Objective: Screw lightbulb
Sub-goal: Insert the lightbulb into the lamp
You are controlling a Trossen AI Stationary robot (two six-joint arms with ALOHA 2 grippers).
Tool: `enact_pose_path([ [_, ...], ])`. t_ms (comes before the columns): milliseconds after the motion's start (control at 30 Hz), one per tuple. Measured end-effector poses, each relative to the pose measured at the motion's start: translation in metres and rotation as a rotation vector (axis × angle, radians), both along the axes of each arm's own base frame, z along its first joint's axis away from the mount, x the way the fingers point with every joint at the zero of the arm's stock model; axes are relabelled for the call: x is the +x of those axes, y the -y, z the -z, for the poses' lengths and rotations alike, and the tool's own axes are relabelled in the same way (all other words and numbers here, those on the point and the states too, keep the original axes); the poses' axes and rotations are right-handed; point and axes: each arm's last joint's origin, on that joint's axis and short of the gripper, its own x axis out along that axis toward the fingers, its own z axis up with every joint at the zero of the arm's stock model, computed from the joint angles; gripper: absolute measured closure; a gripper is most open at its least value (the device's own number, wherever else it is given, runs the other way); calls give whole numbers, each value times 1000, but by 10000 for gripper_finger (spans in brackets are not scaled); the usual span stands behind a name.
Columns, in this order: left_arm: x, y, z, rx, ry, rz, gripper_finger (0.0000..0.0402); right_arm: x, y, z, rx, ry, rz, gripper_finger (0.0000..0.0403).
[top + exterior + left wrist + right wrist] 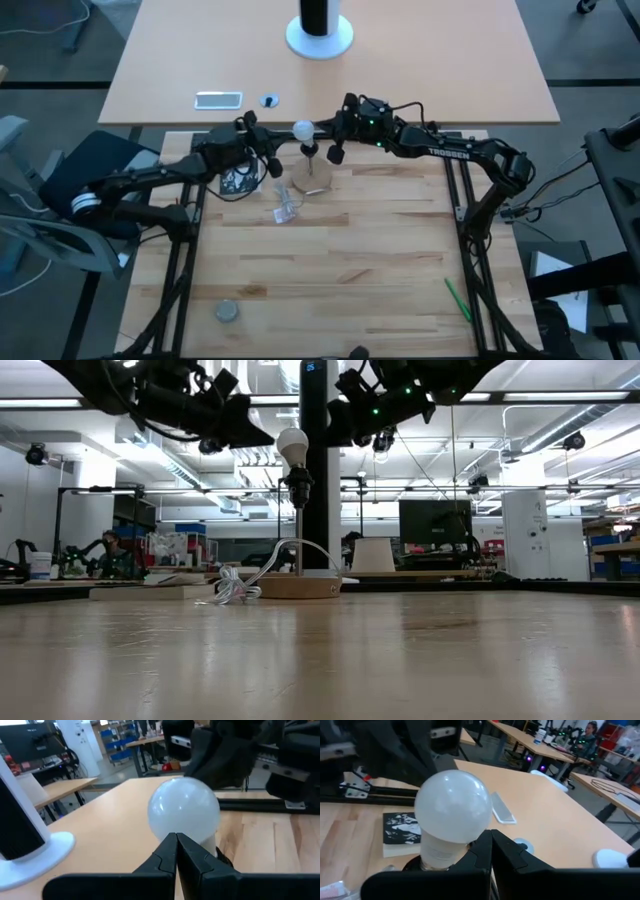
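The white frosted lightbulb point(302, 129) stands upright with its base in the black socket point(298, 484) of a small lamp. The lamp's stem rises from a round wooden base point(296, 587). My left gripper point(176, 838) is shut and empty, just left of the bulb and about level with its globe point(183, 810). My right gripper point(491, 835) is also shut and empty, just right of the bulb point(453, 805). In the low view both grippers hang a little apart from the bulb point(292, 446), one on each side.
The lamp's white cord point(285, 206) lies bundled on the table near its base. A black-and-white card point(237, 181) lies under my left arm. A phone-like slab point(218, 99), a small disc point(268, 100) and a white-footed black column point(320, 32) are on the far table. A grey disc point(228, 312) and a green pen point(457, 298) lie near the front.
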Motion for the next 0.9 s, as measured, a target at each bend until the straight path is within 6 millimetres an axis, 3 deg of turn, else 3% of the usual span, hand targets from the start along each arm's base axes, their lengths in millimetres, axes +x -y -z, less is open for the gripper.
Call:
enact_pose_path([
  [900,7,-1,0,53,34,99,401,1,-4,4,30,-35,-55,403],
])
